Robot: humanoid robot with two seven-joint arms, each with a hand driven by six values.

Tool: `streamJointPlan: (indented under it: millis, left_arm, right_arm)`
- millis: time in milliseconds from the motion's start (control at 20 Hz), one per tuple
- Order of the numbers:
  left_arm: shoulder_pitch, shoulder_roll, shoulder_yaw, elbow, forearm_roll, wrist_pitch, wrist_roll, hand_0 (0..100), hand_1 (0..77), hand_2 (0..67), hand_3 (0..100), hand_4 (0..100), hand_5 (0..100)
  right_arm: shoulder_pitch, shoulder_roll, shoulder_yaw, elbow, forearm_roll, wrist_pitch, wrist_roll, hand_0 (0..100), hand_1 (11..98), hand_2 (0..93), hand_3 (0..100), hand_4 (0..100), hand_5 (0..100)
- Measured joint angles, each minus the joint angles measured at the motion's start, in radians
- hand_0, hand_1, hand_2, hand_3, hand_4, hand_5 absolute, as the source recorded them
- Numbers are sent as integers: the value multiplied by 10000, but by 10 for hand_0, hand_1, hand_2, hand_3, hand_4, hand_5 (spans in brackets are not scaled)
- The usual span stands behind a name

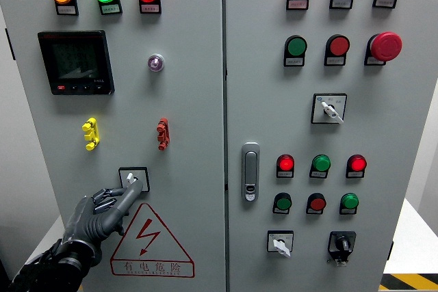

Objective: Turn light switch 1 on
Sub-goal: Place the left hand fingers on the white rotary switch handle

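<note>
A small rotary switch (133,178) with a white knob sits on a black-framed plate low on the left cabinet door. My left hand (102,213), dark grey with jointed fingers, comes up from the lower left. Its extended fingertip (135,186) touches the lower edge of the knob, while the other fingers are curled back. Nothing is held. The right arm does not show.
Above the switch are yellow (90,133) and red (162,133) toggles, a black meter (76,61) and three lit lamps. A red warning triangle (151,239) lies below. The right door carries a handle (250,171), buttons and several selector switches.
</note>
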State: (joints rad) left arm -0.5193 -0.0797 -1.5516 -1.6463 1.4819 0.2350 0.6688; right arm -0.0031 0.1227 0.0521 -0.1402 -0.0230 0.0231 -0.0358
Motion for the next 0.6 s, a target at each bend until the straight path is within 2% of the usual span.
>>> streamJointPlan:
  millis: [450, 550, 600]
  left_arm:
    - [-157, -4, 10, 19, 17, 225, 100, 0, 555, 505, 884, 1000, 855]
    - [-158, 4, 11, 29, 69, 238, 152, 31, 548, 505, 885, 1000, 854]
    - [-160, 9, 14, 44, 116, 239, 221, 93, 542, 505, 885, 1000, 854]
  right_arm:
    - [0, 0, 2, -2, 0, -5, 3, 0, 192, 0, 198, 194, 104]
    - [0, 0, 2, -3, 0, -5, 2, 0, 192, 0, 198, 194, 104]
    - [0, 0, 2, -3, 0, -5, 2, 0, 194, 0, 198, 194, 105]
